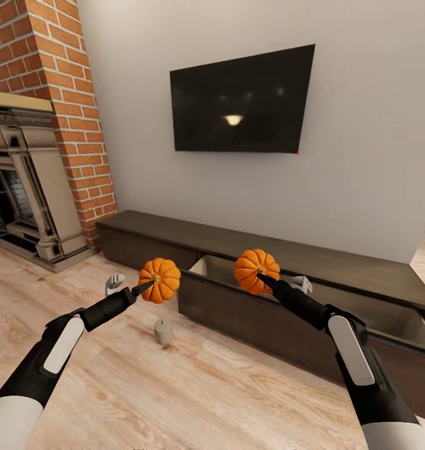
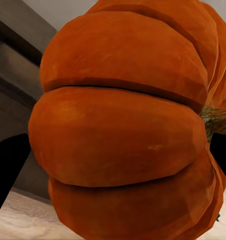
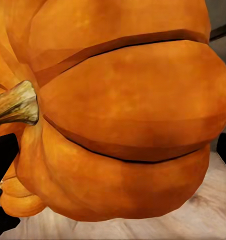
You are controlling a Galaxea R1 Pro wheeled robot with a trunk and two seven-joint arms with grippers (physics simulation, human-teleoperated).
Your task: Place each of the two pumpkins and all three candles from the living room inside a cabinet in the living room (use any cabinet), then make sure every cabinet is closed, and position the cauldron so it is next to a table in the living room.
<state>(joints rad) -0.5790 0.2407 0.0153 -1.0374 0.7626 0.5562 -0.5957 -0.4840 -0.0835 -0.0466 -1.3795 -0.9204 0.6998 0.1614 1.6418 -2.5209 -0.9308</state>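
Left gripper (image 1: 145,289) clenched on the left pumpkin (image 1: 160,280), held in the air over the plank floor (image 1: 175,387); left wrist view shows dark fingers (image 2: 8,170) on either side of that pumpkin (image 2: 127,130) and its stem. Right gripper (image 1: 267,281) grasps the right pumpkin (image 1: 256,271), held above the front edge of the open drawer (image 1: 287,312); right wrist view adds its woody stem (image 3: 15,104), ribs close up (image 3: 132,110). Head view alone gives the setting: one candle (image 1: 164,331) upright on the floor below the left pumpkin, near the drawer front. Behind, the cabinet (image 1: 337,259) along the wall, pale drawer interior visible. Farther: brick chimney (image 1: 69,81), fireplace (image 1: 25,187), wall TV (image 1: 242,103).
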